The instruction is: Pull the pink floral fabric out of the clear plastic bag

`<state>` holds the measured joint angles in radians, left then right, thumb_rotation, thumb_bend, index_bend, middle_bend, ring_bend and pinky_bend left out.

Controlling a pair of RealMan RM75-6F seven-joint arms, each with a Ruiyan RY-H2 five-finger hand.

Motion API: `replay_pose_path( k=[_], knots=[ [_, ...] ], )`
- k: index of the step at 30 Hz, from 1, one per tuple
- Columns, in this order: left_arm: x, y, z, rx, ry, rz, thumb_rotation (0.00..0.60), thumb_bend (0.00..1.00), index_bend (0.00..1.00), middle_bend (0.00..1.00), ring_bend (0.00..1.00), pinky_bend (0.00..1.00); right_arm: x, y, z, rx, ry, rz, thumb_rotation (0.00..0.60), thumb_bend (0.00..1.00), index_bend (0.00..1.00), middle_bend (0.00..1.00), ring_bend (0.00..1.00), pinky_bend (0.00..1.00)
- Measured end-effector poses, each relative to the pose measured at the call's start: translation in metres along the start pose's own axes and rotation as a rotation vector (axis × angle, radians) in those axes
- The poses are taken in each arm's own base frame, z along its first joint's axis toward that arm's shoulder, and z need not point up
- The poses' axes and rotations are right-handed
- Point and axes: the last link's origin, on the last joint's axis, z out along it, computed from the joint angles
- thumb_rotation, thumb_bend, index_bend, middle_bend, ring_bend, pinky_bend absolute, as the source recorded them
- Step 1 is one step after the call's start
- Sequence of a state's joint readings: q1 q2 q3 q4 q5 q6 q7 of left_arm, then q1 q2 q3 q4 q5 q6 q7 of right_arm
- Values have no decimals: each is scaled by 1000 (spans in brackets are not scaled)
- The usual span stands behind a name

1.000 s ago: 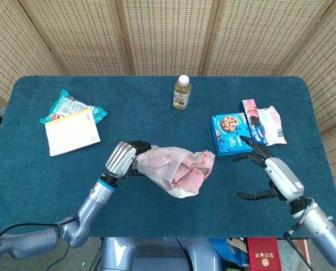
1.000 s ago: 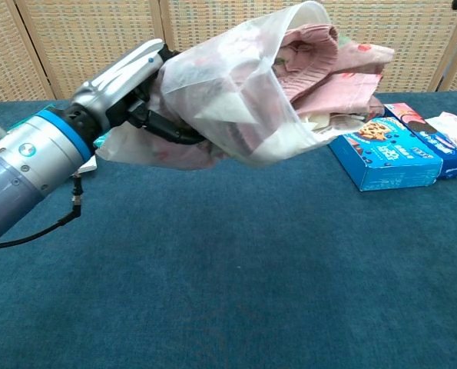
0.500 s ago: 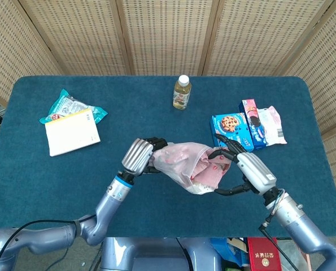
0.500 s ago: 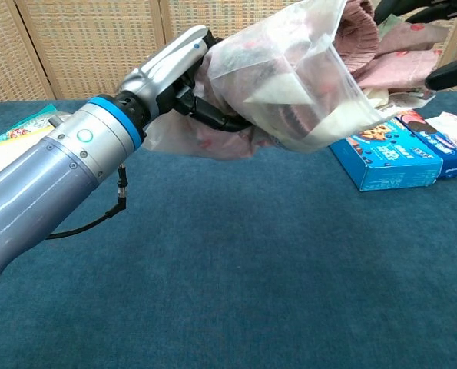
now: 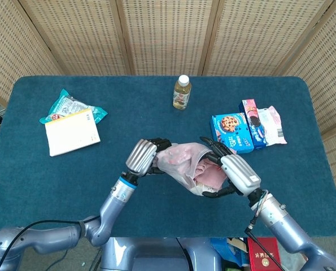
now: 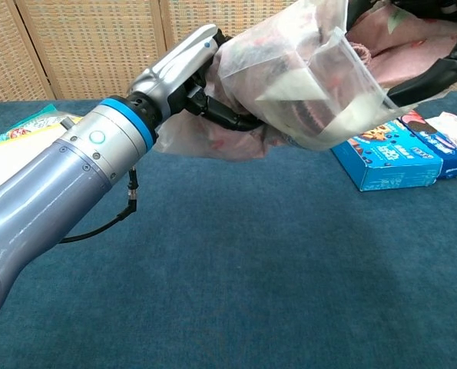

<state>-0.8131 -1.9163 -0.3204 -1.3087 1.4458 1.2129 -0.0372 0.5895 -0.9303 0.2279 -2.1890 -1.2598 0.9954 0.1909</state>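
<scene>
While the pink floral fabric (image 5: pixel 208 173) sits bunched inside the clear plastic bag (image 5: pixel 182 161), part of it spills from the bag's open mouth, which faces the robot's right. The bag is held up above the blue table (image 5: pixel 156 124), near the table's front middle. Its long axis runs roughly left to right in the head view, closed end at the left, open end at the right.

The left robot hand (image 5: pixel 143 157) grips the closed end of the bag, fingers curled tightly into the crumpled plastic. The right robot hand (image 5: pixel 234 172) is at the bag's mouth, its dark fingers (image 5: pixel 212 148) curled around the exposed fabric above and below; whether they press firmly on it cannot be told.

Beyond the bag, near the table's right side, lies a blue cookie box (image 5: pixel 231 132), with a narrow biscuit packet (image 5: pixel 252 122) and a pink-and-white wrapper (image 5: pixel 272 125) beside it. A small bottle with a white cap (image 5: pixel 181 93) stands upright near the far edge. Well apart to the left lie a white notebook (image 5: pixel 72 132) and a teal snack bag (image 5: pixel 66 105), touching each other.
</scene>
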Motion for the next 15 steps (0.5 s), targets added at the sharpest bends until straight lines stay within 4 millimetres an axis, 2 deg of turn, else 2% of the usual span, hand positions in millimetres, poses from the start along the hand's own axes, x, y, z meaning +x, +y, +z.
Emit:
replay_pose_path(
  k=[15],
  knots=[
    [-3,3,-4,-7,-9,-31,600,285,618,544,524,652,-4,-6,12,-21,39,-13,600,0,308,0,0,0]
  ],
)
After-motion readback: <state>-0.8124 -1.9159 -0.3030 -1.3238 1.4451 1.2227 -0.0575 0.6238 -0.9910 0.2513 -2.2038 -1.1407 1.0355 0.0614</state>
